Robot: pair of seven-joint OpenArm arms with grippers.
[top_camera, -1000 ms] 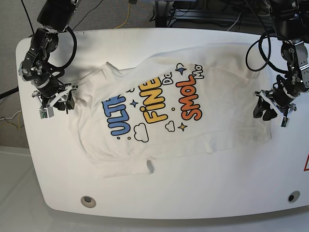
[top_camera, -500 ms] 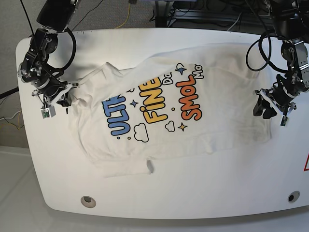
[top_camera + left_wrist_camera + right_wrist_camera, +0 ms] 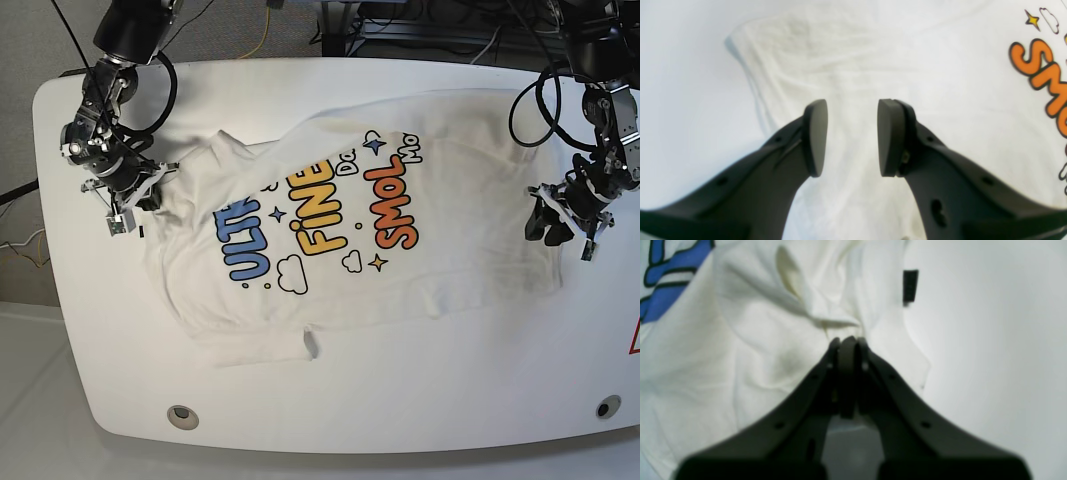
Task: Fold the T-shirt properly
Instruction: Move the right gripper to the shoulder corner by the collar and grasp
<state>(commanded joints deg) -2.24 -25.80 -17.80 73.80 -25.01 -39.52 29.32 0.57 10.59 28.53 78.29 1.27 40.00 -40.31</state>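
At the left of the base view the right gripper (image 3: 137, 192) sits at the T-shirt's (image 3: 330, 240) left edge, by the sleeve; its wrist view shows the jaws pressed together with bunched white cloth rising right at the tips, so it appears to be pinching a fold of the shirt, with the small black tag (image 3: 910, 285) lying just beyond on the hem; the T-shirt itself lies print-up and slanted across the middle of the white table (image 3: 400, 400), wrinkled, with a small flap turned up at its near hem, and no fold yet made; the step in hand looks like taking hold of the two ends before a first fold or a straightening pull; at the right, the left gripper (image 3: 560, 222) hovers over the shirt's right edge with its jaws moderately apart and nothing between them, plain cloth showing through the gap in its wrist view; the next move likely calls for it to come down and close on that edge, taking only the layers wanted; the way seems clear on the table, though the wrinkles and the slant may spoil a neat fold; cables (image 3: 420, 30) lie beyond the far edge, well apart from the work.
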